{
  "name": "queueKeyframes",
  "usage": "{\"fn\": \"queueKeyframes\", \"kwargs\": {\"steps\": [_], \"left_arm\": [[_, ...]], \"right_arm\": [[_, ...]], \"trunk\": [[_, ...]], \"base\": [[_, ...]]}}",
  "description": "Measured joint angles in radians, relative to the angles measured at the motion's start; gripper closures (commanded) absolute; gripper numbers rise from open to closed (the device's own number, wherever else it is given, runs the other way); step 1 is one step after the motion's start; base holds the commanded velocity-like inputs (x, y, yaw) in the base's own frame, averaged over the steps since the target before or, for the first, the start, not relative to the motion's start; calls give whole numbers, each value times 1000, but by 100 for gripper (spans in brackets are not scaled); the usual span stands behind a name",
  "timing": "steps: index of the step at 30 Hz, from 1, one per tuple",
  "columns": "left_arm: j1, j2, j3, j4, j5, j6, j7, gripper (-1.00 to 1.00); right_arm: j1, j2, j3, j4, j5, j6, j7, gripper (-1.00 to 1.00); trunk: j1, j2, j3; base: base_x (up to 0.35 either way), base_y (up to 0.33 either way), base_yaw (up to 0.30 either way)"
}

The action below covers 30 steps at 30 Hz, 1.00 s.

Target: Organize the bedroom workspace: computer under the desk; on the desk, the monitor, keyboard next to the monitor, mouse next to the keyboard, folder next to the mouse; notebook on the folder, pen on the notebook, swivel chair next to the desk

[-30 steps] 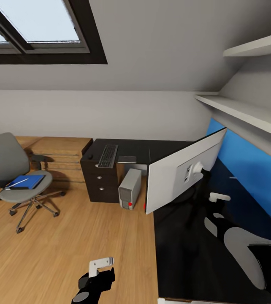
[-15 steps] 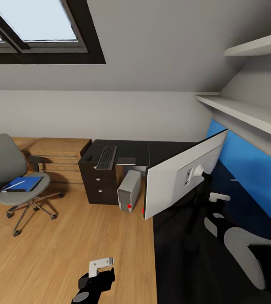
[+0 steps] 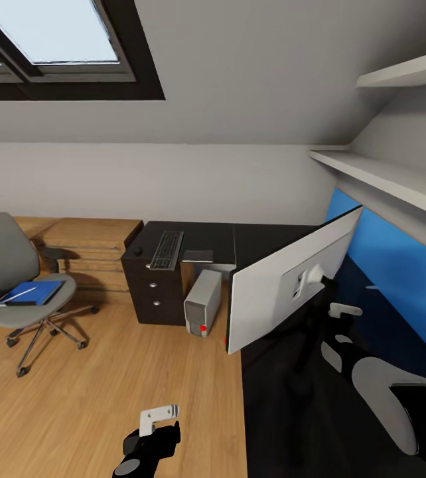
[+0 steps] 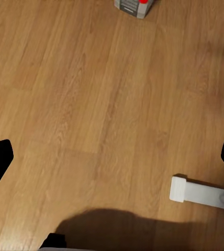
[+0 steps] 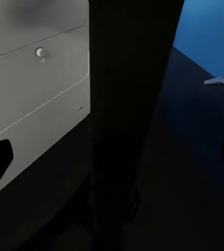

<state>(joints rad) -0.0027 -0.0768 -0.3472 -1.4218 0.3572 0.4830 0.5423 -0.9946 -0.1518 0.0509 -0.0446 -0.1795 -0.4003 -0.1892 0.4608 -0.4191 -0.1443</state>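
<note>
Nearest, the left gripper point(image 3: 158, 417) hangs over the wood floor point(image 3: 93, 392), fingers apart and empty. The right gripper point(image 3: 343, 311) is over the desk point(image 3: 292, 405) behind the monitor point(image 3: 286, 285); its fingers are apart and empty. Farther off stand the computer point(image 3: 202, 303), keyboard point(image 3: 166, 249) and mouse point(image 3: 137, 251); far left, the folder point(image 3: 32, 293) lies on the swivel chair point(image 3: 14, 285).
</note>
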Motion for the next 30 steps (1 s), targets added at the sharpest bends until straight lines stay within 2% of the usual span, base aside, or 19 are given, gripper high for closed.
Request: {"fn": "queueKeyframes", "kwargs": {"steps": [8, 30], "left_arm": [[0, -1, -1, 0, -1, 0, 0, -100], [0, 0, -1, 3, -2, 0, 2, -100]], "right_arm": [[0, 0, 0, -1, 0, 0, 0, -100], [0, 0, 0, -1, 0, 0, 0, -100]], "trunk": [[0, 0, 0], [0, 0, 0]], "base": [[126, -32, 0], [6, -65, 0]]}}
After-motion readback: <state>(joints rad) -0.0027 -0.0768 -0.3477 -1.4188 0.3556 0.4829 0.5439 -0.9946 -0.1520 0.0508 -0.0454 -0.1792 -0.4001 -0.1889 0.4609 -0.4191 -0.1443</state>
